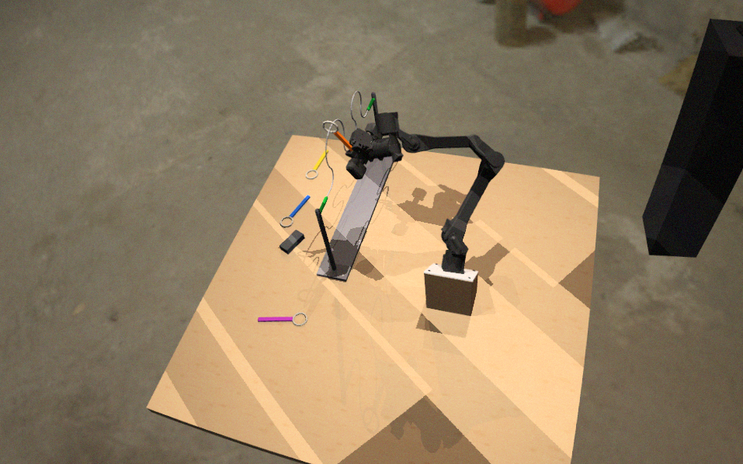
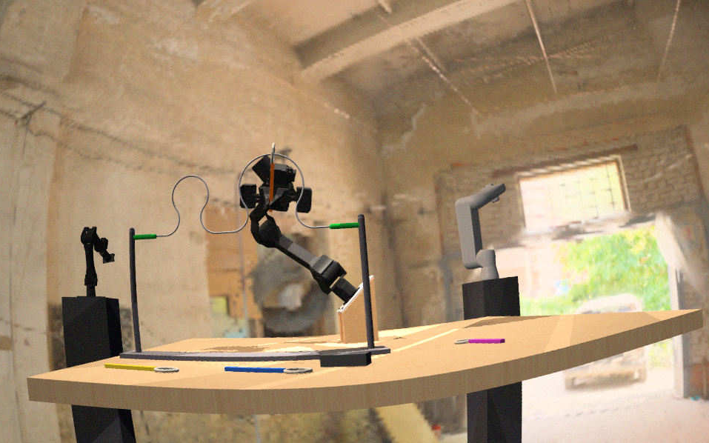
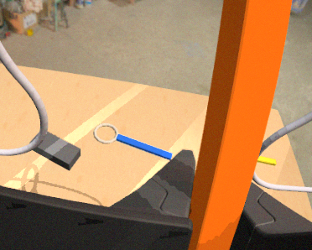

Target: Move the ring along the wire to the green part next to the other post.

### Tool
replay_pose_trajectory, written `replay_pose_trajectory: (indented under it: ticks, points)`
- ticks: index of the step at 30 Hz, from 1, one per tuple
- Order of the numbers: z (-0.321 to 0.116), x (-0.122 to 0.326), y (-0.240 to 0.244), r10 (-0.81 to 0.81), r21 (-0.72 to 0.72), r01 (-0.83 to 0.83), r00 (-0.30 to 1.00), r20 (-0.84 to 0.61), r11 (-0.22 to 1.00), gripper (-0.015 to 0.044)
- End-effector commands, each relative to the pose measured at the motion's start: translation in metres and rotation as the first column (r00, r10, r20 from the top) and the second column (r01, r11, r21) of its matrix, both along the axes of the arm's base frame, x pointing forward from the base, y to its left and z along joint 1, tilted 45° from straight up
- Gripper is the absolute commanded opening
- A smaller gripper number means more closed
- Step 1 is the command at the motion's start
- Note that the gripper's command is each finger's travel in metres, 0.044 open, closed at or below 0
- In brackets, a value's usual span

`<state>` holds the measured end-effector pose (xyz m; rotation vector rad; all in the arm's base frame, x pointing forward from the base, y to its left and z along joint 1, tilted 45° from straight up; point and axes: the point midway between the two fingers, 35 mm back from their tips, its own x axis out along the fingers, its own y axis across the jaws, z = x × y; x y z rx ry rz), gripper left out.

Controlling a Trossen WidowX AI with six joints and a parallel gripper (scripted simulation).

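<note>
Ring: the pale ring (image 1: 323, 125) (image 2: 273, 147) is at the crown of the big loop in the wire (image 1: 332, 172) (image 2: 190, 175) (image 3: 42, 113); it looks threaded, though contact with the grey is too fine to tell.
Orange handle: the handle (image 1: 342, 140) (image 2: 271, 181) (image 3: 246, 126) hangs below the ring, near upright in the exterior view.
Gripper: the gripper (image 1: 352, 150) (image 2: 271, 203) (image 3: 194, 162) is clamped on the handle.
Green ends: one green sleeve (image 1: 322, 203) (image 2: 344, 225) by the near post (image 1: 325, 240) (image 2: 367, 280), the other sleeve (image 1: 369, 105) (image 2: 144, 236) by the far post (image 1: 374, 103) (image 2: 133, 286) — ring well apart from both.
Done: handle picked up, ring off the green and out over the grey stretch.
Left: rest of the wire, hang on the goal green, let go, back away. Which end is the goal, cannot tell; so no firm share of the route — mid-carry, I judge.
Watch: the loop's steep sides probably need the ring turned as it descends — a lagging turn could brush grey.
</note>
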<state>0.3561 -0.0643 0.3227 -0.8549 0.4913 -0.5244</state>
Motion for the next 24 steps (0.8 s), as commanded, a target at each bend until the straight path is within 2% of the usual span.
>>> replay_pose_trajectory:
  ticks: [1, 24]
  points:
    - [0.0004, -0.0010, -0.0015, -0.006, -0.061, 0.005, 1.000, -0.015, 0.998, -0.0150]
    - [0.0083, -0.0019, -0.0057, -0.020, -0.345, -0.005, 0.997, -0.070, 0.939, -0.0150]
